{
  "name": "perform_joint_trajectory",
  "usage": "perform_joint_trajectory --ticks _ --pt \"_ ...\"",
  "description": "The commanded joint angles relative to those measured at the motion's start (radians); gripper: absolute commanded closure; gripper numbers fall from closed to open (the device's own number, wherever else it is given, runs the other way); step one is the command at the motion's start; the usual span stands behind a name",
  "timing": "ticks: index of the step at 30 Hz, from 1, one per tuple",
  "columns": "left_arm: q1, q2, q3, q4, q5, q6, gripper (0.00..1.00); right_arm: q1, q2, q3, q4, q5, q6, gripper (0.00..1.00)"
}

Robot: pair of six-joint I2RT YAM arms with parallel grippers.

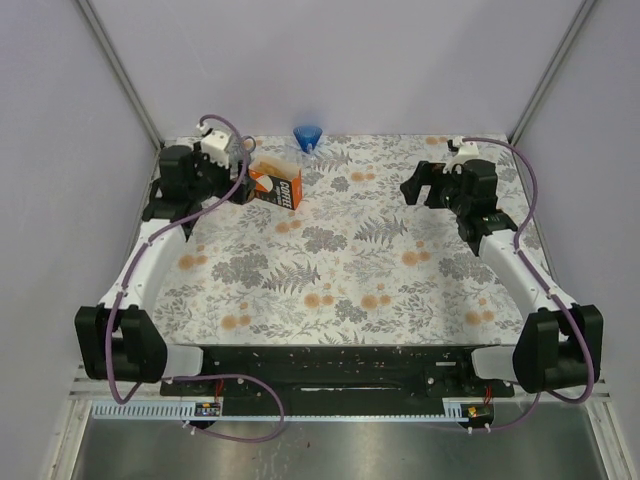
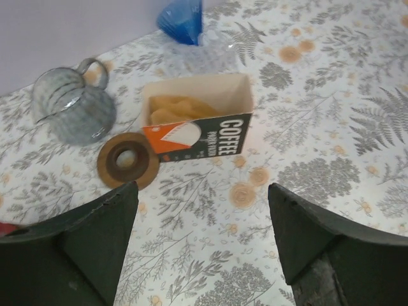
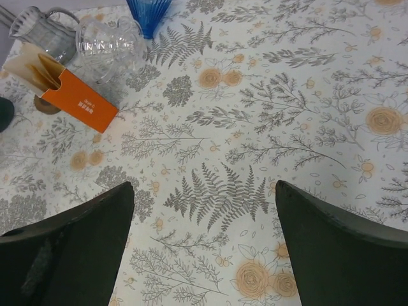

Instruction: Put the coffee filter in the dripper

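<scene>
At the far left of the floral-print table (image 1: 350, 260), the top view resolves only two items: the orange filter box (image 1: 276, 185) and the blue dripper (image 1: 308, 136), which stands behind it near the back wall.

My left wrist view adds three things. There is a grey-tinted glass jug (image 2: 73, 105) with a loop handle. A flat brown ring (image 2: 127, 159) lies at the box's near corner. The coffee filters (image 2: 175, 108), tan crinkled paper, stand inside the open-topped box and not in the dripper.

My right wrist view shows the box from its other side: plain orange card, with the filters fanned at its mouth. It also shows a clear ribbed glass vessel (image 3: 105, 44) just beside the dripper. In the left wrist view that vessel is only a faint outline.

The dripper is a ribbed, translucent blue cone, cropped by the upper edge in both wrist views. The box is rectangular card, and its dark panel reads "COFFEE" in white.

My left claw (image 2: 201, 188) has its jaws spread wide, with two dark wedge-shaped fingers and nothing held. The box lies beyond the fingertips, untouched.

My right claw (image 3: 204, 186) is spread equally wide and empty. It is over bare cloth, well apart from the box and the dripper.
</scene>
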Motion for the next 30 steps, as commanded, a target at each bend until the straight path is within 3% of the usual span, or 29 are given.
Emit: perform_joint_trajectory --ticks 1,6,9,12,15,20,30 --pt "-0.101 0.136 0.238 -0.266 -0.043 0.071 0.14 0.012 0.030 0.056 -0.035 -0.109 0.020 0.01" --pt "-0.138 0.424 0.635 -0.573 0.044 0.279 0.10 0.011 0.065 0.062 -0.032 -0.150 0.005 0.01" --pt "-0.140 0.619 0.918 -0.751 0.023 0.353 0.11 0.011 0.088 0.069 -0.042 -0.176 0.000 0.00" --pt "-0.138 0.737 1.065 -0.816 -0.021 0.356 0.11 0.014 0.102 0.079 -0.054 -0.195 -0.003 0.00" --pt "-0.141 0.790 1.093 -0.729 -0.057 0.318 0.11 0.018 0.116 0.085 -0.055 -0.224 -0.018 0.01" --pt "-0.157 0.826 1.093 -0.644 -0.047 0.491 0.07 0.035 0.137 0.101 -0.062 -0.340 -0.052 0.01" --pt "-0.186 0.971 1.162 -0.561 -0.238 0.693 0.05 0.083 0.157 0.113 -0.075 -0.391 -0.116 0.01"
